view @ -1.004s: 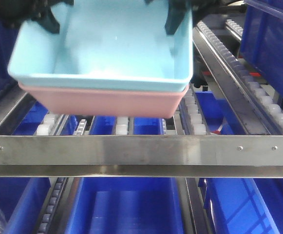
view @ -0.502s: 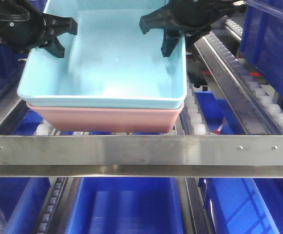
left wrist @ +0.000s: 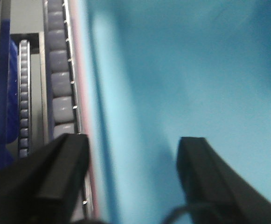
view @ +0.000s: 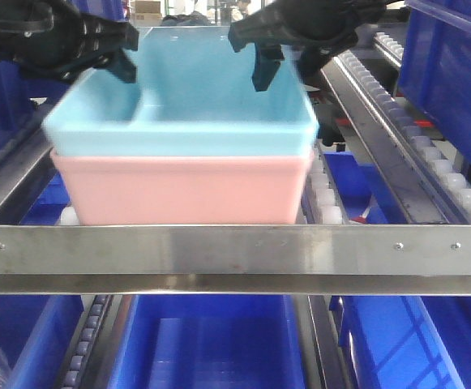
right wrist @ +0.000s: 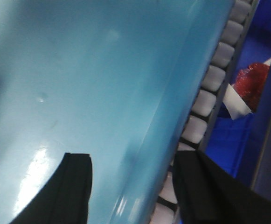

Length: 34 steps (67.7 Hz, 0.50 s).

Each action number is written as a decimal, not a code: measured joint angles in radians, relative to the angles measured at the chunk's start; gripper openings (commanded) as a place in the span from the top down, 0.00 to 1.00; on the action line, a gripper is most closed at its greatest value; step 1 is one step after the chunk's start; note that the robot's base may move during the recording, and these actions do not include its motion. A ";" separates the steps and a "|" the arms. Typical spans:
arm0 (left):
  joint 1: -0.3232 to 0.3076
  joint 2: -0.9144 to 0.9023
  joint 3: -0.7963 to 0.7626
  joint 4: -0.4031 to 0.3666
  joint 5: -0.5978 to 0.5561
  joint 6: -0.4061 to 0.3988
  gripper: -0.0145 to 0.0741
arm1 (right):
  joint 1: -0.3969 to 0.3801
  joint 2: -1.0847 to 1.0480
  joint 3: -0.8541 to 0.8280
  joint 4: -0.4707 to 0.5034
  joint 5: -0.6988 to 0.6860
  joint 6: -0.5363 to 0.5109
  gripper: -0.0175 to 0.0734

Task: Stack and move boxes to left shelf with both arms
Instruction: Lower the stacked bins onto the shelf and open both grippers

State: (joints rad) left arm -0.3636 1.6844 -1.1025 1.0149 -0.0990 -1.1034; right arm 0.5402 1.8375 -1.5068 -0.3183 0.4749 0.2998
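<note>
Lowered since the earlier frame: stacked boxes, light blue box (view: 188, 121) nested in pink box (view: 182, 190), now level on rollers (view: 330, 212) of left shelf (view: 235, 258), just behind steel rail. Left gripper (left wrist: 130, 179) and right gripper (right wrist: 133, 186) spread astride opposite blue side walls, fingers apart, not clamped.

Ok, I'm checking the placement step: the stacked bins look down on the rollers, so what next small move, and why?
Probably lift both open grippers clear. The blue box sits nested in the pink box, which seems to rest on the shelf rollers, while the left gripper and right gripper straddle its side walls.
</note>
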 measured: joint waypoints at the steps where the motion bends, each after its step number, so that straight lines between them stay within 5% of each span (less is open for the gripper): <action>1: 0.000 0.000 0.000 0.002 0.002 0.000 0.29 | 0.002 0.000 -0.002 0.000 -0.001 0.000 0.30; 34: 0.000 -0.056 0.000 0.002 0.062 0.000 0.28 | 0.004 -0.049 -0.006 0.000 0.018 -0.002 0.31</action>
State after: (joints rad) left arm -0.3636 1.6283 -1.1028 1.0171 -0.0371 -1.1034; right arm 0.5441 1.7887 -1.5127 -0.3179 0.4933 0.2981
